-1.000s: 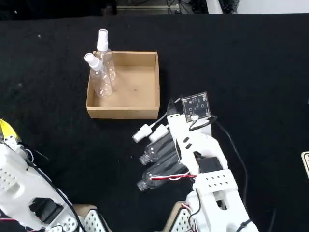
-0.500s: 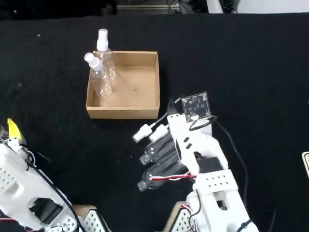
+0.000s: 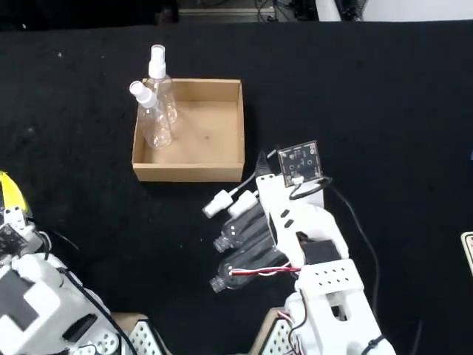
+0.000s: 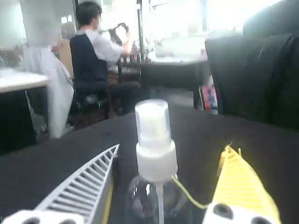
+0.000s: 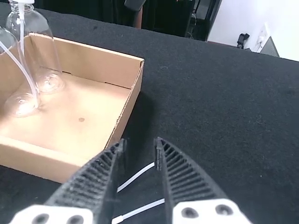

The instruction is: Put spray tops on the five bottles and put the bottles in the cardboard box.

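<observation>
1. The left end effector (image 4: 173, 149) sits at the 8 o'clock edge of the black cloth-covered worktop (image 3: 369, 96). Its yellow finger (image 3: 9, 194) shows at that edge in the high view. In the left wrist view its white ribbed finger and yellow finger hold a clear plastic bottle with a white spray top (image 4: 155, 198) upright between them.
2. The shallow brown cardboard box (image 3: 188, 173) lies at about 11 o'clock from the worktop's middle.
3. Two more clear capped bottles stand in the box's 10 o'clock corner. The nearer one (image 3: 157, 124) is touching or just beside the farther one (image 3: 165, 96), which is against the far wall.
4. Two loose white spray tops lie side by side on the cloth, at 5 o'clock from the box and just off its near right corner. One (image 3: 217, 203) is at 9 o'clock from the other (image 3: 242, 204). Their thin white tubes (image 5: 135, 176) run under the right end effector.
5. Two uncapped clear bottles lie on their sides at 6 o'clock from the spray tops, partly under the white right arm (image 3: 310, 244). One (image 3: 240, 231) is closer to the tops and the other (image 3: 247, 270) is closer to the arm's base.
6. The right end effector (image 5: 139, 144) hangs above the cloth just beside the box's near right corner, pointing toward 11 o'clock. Its two black ribbed fingers stand a narrow gap apart with nothing between them.
</observation>
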`<state>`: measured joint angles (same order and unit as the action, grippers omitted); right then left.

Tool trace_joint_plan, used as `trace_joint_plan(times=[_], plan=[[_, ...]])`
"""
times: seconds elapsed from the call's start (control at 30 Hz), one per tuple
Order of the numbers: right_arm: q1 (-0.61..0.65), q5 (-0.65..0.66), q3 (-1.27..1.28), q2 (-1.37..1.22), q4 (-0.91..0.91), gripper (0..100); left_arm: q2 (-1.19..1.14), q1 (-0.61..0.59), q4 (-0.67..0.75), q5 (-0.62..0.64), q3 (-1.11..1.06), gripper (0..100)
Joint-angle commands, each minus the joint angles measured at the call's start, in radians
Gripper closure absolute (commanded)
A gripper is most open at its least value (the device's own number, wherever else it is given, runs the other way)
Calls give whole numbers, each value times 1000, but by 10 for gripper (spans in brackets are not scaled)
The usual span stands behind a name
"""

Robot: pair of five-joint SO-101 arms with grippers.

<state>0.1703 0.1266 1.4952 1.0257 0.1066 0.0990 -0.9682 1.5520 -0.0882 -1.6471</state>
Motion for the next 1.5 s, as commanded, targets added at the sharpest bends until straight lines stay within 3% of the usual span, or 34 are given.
trace_joint_plan(times=[0.0,0.1,0.43,0.67,1.27,1.47], plan=[[14,5,-4,38,-29,917,112,-73,-78,-3,-10,698],[14,5,-4,38,-29,917,144,-120,-75,-12,-39,698],[14,6,-4,38,-29,917,143,-33,-92,-9,4,700],[14,5,-4,38,-31,917,153,-54,-387,-3,131,700],[14,5,-5,39,-29,917,143,4,-399,-14,154,700],[14,5,-5,39,-29,917,143,7,-399,-71,156,700]])
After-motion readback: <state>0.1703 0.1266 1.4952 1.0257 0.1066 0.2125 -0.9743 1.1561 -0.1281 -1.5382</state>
